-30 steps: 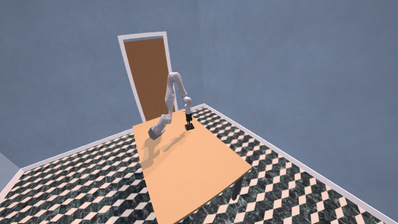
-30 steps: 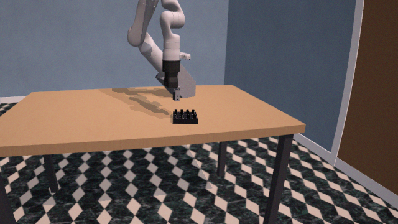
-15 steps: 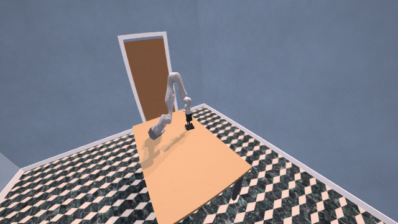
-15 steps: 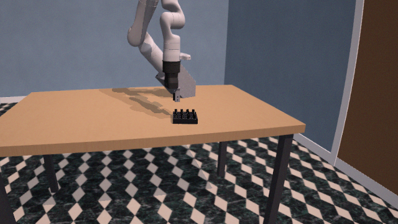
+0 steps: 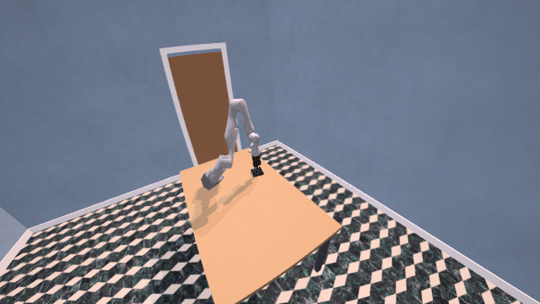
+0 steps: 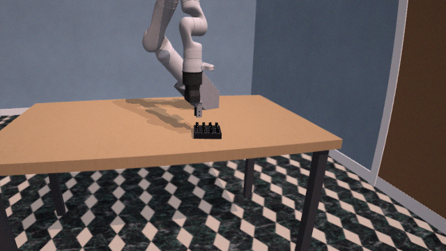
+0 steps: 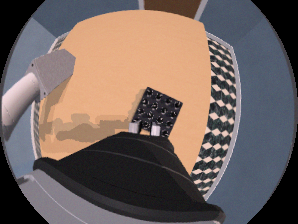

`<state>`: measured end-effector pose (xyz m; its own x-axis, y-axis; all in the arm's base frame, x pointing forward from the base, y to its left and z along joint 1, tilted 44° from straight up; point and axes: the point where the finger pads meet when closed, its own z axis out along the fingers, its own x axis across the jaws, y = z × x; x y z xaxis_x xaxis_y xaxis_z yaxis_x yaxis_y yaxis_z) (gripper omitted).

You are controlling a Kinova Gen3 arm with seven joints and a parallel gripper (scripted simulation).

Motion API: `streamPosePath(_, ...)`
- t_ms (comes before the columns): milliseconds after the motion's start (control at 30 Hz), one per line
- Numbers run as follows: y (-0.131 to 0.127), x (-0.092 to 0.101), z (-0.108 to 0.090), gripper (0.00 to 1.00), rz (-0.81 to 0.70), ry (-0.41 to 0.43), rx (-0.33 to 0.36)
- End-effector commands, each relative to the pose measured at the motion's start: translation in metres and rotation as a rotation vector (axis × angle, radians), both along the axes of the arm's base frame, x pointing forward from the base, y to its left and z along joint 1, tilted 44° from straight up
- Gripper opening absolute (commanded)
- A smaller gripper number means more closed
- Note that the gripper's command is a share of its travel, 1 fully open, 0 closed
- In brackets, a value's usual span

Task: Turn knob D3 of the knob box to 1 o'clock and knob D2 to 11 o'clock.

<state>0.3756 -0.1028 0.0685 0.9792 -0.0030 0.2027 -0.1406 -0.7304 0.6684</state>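
Open air above the knobs, a crowd below!
Daylight shows between the claw (image 6: 198, 110) (image 7: 145, 130) and the black knob box (image 6: 208, 132) (image 7: 159, 112) in the exterior view; the upright knobs (image 6: 207, 126) stand closely packed, narrow gaps between them, while bare desk (image 6: 265, 129) (image 7: 125, 55) leaves a wide lane to the right.

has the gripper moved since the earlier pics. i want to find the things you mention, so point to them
Yes, slightly down: in the exterior view, the gripper (image 5: 256, 167) (image 6: 198, 116) (image 7: 146, 126) is closer to the knob box (image 5: 257, 173) (image 6: 208, 135) (image 7: 160, 111).
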Motion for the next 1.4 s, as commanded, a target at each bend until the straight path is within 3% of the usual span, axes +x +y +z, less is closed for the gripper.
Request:
streamPosePath(0, -0.005, -0.001, -0.003, 0.46, -0.007, 0.002, -0.002)
streamPosePath(567, -0.017, 0.001, -0.015, 0.46, -0.007, 0.002, -0.002)
streamPosePath(1367, -0.021, 0.002, -0.019, 0.46, -0.007, 0.002, -0.002)
